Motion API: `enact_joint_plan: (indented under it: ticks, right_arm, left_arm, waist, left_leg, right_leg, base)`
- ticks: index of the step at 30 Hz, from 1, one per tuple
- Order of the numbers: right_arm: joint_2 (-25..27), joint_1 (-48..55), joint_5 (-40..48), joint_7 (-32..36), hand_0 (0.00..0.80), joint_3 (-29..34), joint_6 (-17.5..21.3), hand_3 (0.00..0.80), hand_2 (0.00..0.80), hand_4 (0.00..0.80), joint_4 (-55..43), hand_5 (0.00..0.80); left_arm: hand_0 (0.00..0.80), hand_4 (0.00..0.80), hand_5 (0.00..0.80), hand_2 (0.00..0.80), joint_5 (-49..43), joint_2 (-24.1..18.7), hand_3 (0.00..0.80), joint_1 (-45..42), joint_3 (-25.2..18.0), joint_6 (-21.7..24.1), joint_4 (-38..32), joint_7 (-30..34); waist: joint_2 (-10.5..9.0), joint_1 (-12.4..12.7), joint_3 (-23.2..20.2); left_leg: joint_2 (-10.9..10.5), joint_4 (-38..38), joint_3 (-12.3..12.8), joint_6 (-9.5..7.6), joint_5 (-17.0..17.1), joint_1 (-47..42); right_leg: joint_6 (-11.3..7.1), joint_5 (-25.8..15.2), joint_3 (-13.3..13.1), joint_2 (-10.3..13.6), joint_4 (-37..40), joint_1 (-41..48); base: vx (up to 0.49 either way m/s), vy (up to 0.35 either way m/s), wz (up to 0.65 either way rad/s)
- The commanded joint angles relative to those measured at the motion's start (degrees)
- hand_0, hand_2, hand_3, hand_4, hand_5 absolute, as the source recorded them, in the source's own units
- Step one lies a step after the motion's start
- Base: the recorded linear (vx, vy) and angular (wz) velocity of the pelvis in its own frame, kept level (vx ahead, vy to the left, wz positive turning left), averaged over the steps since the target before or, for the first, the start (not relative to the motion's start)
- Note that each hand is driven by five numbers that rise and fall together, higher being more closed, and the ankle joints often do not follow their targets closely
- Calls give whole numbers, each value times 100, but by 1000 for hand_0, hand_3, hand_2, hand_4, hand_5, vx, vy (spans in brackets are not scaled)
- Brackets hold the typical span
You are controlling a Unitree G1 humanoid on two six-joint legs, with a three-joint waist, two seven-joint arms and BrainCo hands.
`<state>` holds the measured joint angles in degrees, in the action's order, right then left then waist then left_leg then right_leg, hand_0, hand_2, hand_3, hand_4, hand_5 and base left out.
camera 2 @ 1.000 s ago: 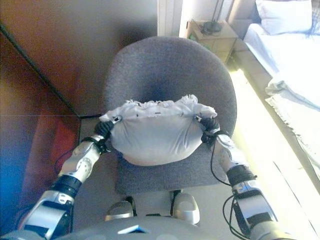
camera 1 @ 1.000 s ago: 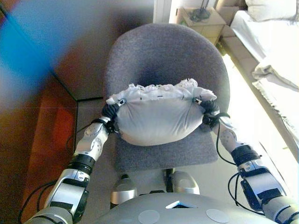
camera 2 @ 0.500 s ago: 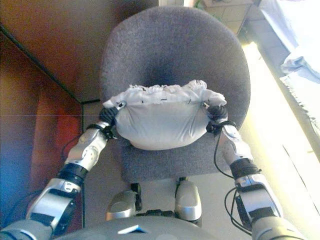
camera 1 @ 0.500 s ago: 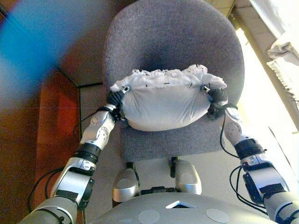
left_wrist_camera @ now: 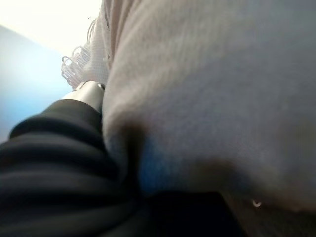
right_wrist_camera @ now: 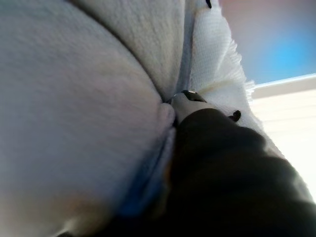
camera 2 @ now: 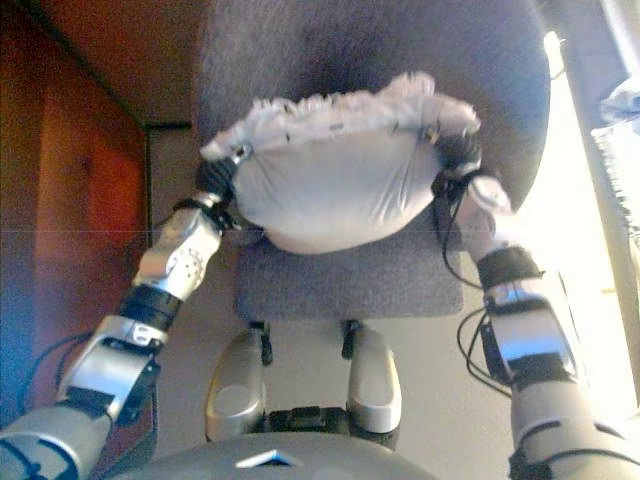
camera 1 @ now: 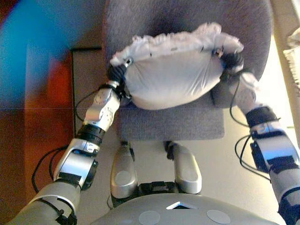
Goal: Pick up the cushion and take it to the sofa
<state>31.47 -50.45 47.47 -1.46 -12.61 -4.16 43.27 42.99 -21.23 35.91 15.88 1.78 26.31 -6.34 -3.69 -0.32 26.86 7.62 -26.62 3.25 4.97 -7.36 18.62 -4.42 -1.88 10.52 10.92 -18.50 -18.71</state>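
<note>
The left hand point(camera 1: 117, 74) presses into the cushion's point(camera 1: 173, 77) nine o'clock end and the right hand point(camera 1: 231, 62) into its three o'clock end; most of each hand's fingers are buried in the fabric, so whether they curl cannot be told. The pale, frill-edged cushion hangs between them above the grey chair point(camera 1: 173, 124), with the frill at twelve o'clock.

Both eye views look steeply down from the head, sharing the chair point(camera 1: 168, 124). Wrist views press close against the cushion point(left_wrist_camera: 212, 94); each faces along its own hand.
</note>
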Motion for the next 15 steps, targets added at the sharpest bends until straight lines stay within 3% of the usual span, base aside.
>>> enact_joint_plan:
  ticks: [1,8,15]
  right_arm:
    - [39,-579,134,-46,800,-200,424,800,800,800,3,800]
    - [28,-1334,21,48,800,-540,378,800,800,800,517,800]
    - [49,-1972,-359,154,800,-896,261,800,800,800,886,800]
  left_arm:
    - [800,800,800,800,290,96,800,268,272,437,-244,-136]
    - [800,800,800,800,254,188,800,713,301,676,-143,-629]
    - [800,800,800,800,803,217,800,1002,108,1058,-70,-1070]
  waist:
    - [43,258,-51]
    - [116,330,280]
    - [189,399,293]
  left_leg:
    - [213,-172,-263,145,-244,163]
    - [102,-231,-419,178,-120,591]
    - [-9,-297,-530,182,-6,1038]
  right_leg:
    - [-723,22,-167,566,-149,-239]
    - [-643,69,-173,535,-296,-619]
    - [-575,57,-112,550,-314,-964]
  base:
    - [-83,48,8]
    - [-35,16,1]
    - [-2,15,0]
